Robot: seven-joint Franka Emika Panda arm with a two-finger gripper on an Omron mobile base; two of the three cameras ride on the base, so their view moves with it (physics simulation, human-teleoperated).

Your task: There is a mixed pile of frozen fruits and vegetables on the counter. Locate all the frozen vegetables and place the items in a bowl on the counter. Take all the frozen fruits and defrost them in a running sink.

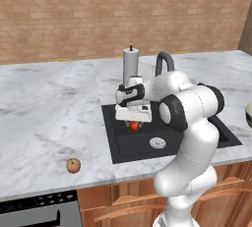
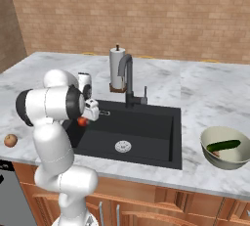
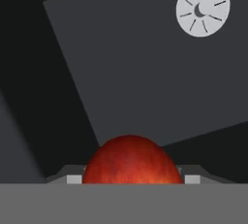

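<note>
Marble tabletop [image 1: 49,108], white-grey veined, above wooden cabinets. Set in: black sink [image 2: 146,132]. Lying on it: orange-tan ball [image 1: 73,165] near front edge; bowl [image 2: 225,147] right of sink; paper-towel roll [image 2: 116,68] behind faucet.

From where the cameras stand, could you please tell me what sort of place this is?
A simulated home kitchen, most likely: a black sink with a gooseneck faucet set in a marble counter over wooden cabinets, with a paper towel roll just behind the sink and a brick wall further back.

Colours and patterns at the sink.
Red ball [image 3: 131,161], mottled; black sink [image 2: 146,127] with silver drain [image 3: 203,7]; white-grey veined worktop [image 1: 44,108]; orange-tan ball [image 1: 73,165]; dark-green stick [image 2: 223,145].
</note>
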